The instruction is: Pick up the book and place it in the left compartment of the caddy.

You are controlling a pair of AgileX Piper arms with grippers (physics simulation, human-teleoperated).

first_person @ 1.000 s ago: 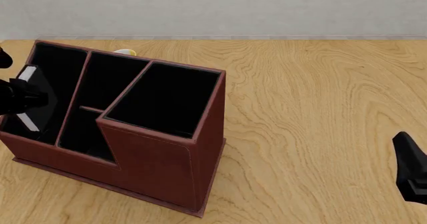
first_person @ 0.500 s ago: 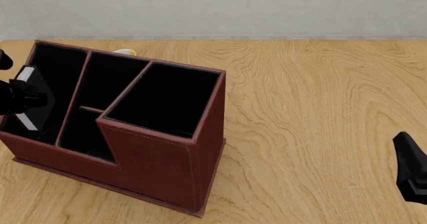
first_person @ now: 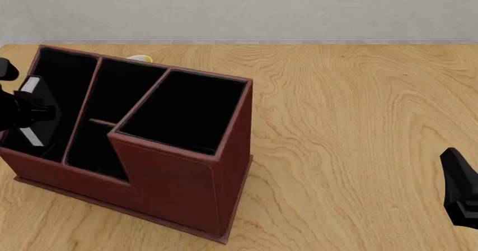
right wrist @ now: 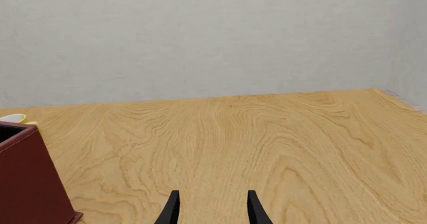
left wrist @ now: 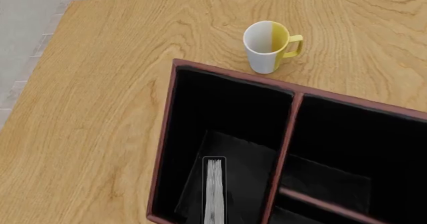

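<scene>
The caddy (first_person: 149, 150) stands on the wooden worktop (first_person: 351, 128), and everything else is placed from it. The left hand (first_person: 17, 110) hangs over the caddy's lower end, above the left compartment (first_person: 56, 77), closed on the book (first_person: 31, 112), which it holds on edge with its white page edges showing. In the left wrist view the book (left wrist: 214, 191) reaches down inside the left compartment (left wrist: 227, 134), standing between the caddy's outer wall and the partition to the middle sections; whether its lower edge touches the black floor cannot be told. A white and yellow mug (left wrist: 270, 46) stands on the worktop just beyond the caddy's far wall, and only its rim (first_person: 140, 58) peeks over that wall in the front view. The right hand (right wrist: 211, 209) is well apart from the caddy on the side of its taller end, low over bare worktop, its two fingers spread a little with nothing between them.
</scene>
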